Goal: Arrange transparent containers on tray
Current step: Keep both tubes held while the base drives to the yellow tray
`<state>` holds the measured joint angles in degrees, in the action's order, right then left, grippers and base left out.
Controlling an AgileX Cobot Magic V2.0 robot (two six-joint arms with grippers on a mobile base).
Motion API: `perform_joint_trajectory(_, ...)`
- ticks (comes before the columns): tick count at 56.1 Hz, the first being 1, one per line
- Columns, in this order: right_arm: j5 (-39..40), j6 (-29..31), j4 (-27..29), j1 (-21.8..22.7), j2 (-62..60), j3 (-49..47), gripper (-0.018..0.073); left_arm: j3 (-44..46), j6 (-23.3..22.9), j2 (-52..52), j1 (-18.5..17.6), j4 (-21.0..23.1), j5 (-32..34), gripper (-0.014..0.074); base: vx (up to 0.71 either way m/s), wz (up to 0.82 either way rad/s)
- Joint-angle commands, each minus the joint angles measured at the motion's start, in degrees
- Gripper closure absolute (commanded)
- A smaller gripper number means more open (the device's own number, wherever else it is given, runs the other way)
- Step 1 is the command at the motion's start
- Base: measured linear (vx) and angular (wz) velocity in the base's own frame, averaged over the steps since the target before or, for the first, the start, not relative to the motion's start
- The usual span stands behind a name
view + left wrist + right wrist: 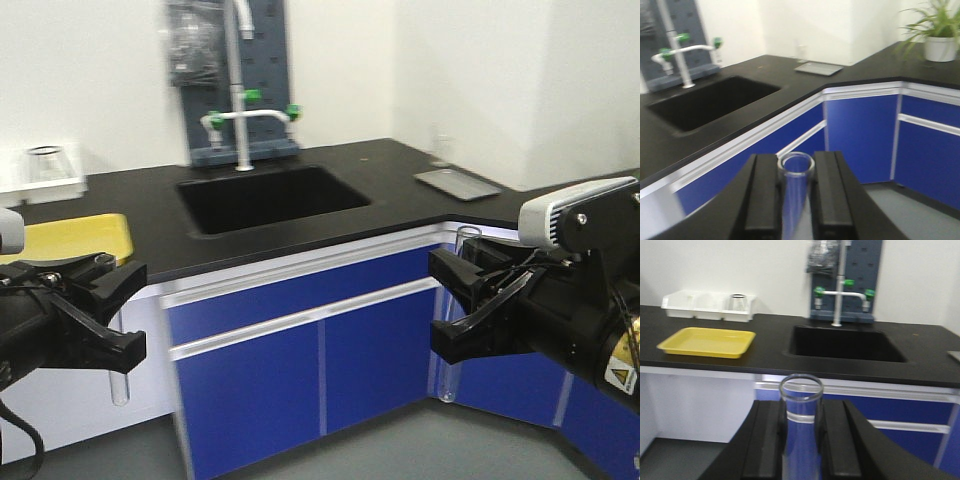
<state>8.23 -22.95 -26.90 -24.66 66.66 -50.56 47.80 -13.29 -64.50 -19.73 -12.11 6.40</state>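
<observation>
Both arms hang in front of the counter, each with a clear test tube held upright. My left gripper (125, 310) (795, 160) is shut on one transparent container (794, 200), whose round bottom hangs below the fingers (120, 385). My right gripper (442, 302) (801, 405) is shut on the other transparent container (801, 450), whose open rim pokes above the fingers (467, 234). The yellow tray (70, 238) (707, 341) lies bare on the black counter at the left, behind my left gripper.
A black sink (270, 195) with a white faucet (240, 110) sits mid-counter. A small grey metal tray (458, 183) lies at the right. White bins (695, 307) holding a beaker (738, 302) stand behind the yellow tray. Blue cabinets (300, 370) are below. A potted plant (939, 40) is far right.
</observation>
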Motion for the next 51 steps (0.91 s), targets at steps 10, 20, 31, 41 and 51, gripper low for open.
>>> perform_joint_trajectory(10, 4.4, 0.2, 0.3, 0.0, -1.4, -1.8, 0.0572, 1.6, -0.5, 1.1, -0.2, 0.6, 4.7, 0.0603, -0.12, 0.71)
perform_joint_trajectory(20, 4.4, 0.2, 0.3, 0.0, -1.4, -1.8, 0.0572, 1.6, -0.5, 1.1, -0.2, 0.6, 4.7, 0.0603, -0.07, 0.76)
perform_joint_trajectory(31, 4.4, 0.2, 0.3, 0.0, -1.4, -1.8, 0.0572, 1.6, -0.5, 1.1, -0.2, 0.6, 4.7, 0.0603, 0.0, 0.61)
perform_joint_trajectory(41, 4.4, 0.2, 0.3, 0.0, -1.4, -1.8, 0.0572, 1.6, -0.5, 1.1, -0.2, 0.6, 4.7, 0.0603, 0.09, 0.34)
perform_joint_trajectory(51, 4.4, 0.2, 0.3, 0.0, -1.4, -1.8, 0.0572, 1.6, -0.5, 1.1, -0.2, 0.6, 4.7, 0.0603, 0.15, 0.25)
